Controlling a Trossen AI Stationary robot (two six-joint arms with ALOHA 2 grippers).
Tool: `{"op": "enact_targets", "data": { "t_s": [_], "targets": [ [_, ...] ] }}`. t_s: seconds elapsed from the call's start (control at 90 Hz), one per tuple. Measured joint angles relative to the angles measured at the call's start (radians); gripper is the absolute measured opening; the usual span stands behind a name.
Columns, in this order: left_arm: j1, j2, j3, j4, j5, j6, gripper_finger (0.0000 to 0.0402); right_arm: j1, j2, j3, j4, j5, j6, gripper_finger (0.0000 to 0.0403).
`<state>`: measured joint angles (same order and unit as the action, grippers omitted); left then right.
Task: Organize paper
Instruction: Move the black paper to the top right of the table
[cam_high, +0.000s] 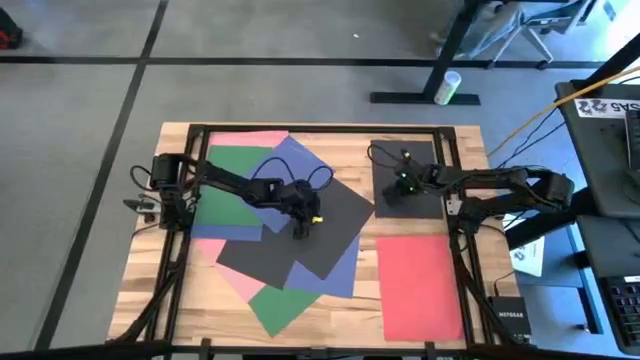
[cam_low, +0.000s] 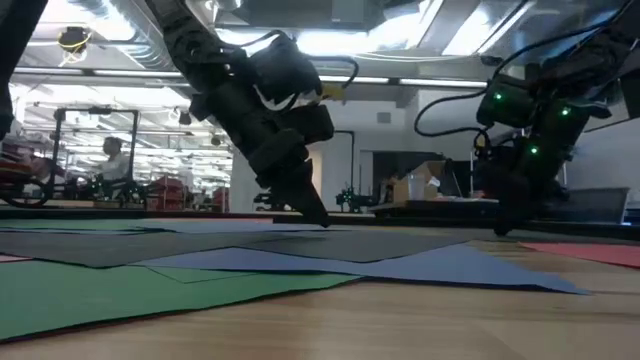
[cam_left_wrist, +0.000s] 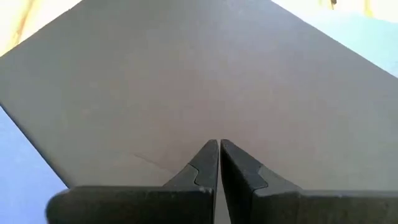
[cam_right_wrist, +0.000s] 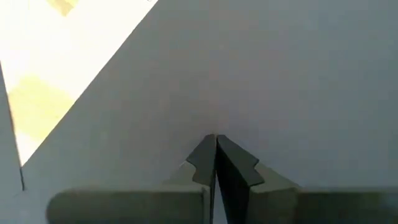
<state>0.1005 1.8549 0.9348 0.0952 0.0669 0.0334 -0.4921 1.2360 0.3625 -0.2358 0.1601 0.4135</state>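
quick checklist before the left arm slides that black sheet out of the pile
1. Left gripper tip down on the black sheet: not yet, the low view shows it just above.
2. Left fingers closed for pressing: ok, left wrist view shows them nearly together.
3. Black sheet on top of the pile: ok, blue sheet and green sheet lie under it.
4. Right gripper out of the way: ok, it sits on the separate black sheet.
5. Red sheet clear of the pile: ok.
6. Firm enough contact to drag: cannot tell.
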Motion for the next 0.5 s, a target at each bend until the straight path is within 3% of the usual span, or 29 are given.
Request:
{"op": "enact_targets", "data": {
  "t_s": [0.5],
  "targets": [
    [0.000, 0.000, 0.000, 0.003, 0.000, 0.000, 0.0000, -0.036, 0.002, -0.001, 0.027, 0.057, -0.030, 0.0000]
  ]
}}
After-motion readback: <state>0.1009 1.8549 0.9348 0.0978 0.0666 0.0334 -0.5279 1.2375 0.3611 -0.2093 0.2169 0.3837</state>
